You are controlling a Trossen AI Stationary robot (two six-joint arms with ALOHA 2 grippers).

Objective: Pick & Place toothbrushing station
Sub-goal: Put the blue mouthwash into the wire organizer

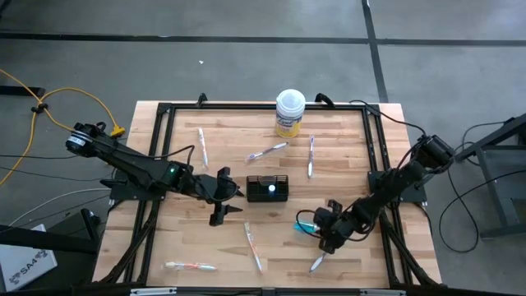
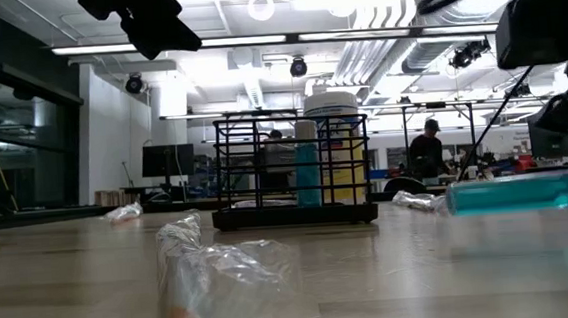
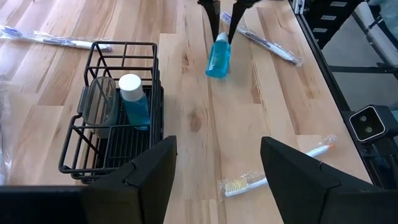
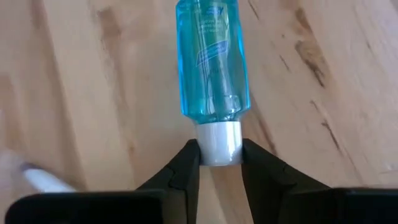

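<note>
While the left gripper [image 1: 220,205] waits open beside the black wire holder [image 1: 268,188] at mid-table in the high view, the right gripper [image 1: 322,233] sits right of it; in the left wrist view one teal bottle [image 3: 134,101] stands inside the holder; in the right wrist view the right fingers [image 4: 186,167] pinch the white cap of a second teal bottle [image 4: 210,62] just above the table [image 4: 81,93].

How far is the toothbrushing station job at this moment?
Done: one teal bottle stands in the black wire holder. In hand: the right gripper is closed on the white cap of the second bottle, which is just above the table. Left: the toothbrushes lie scattered. The left gripper waits open beside the holder.
</note>
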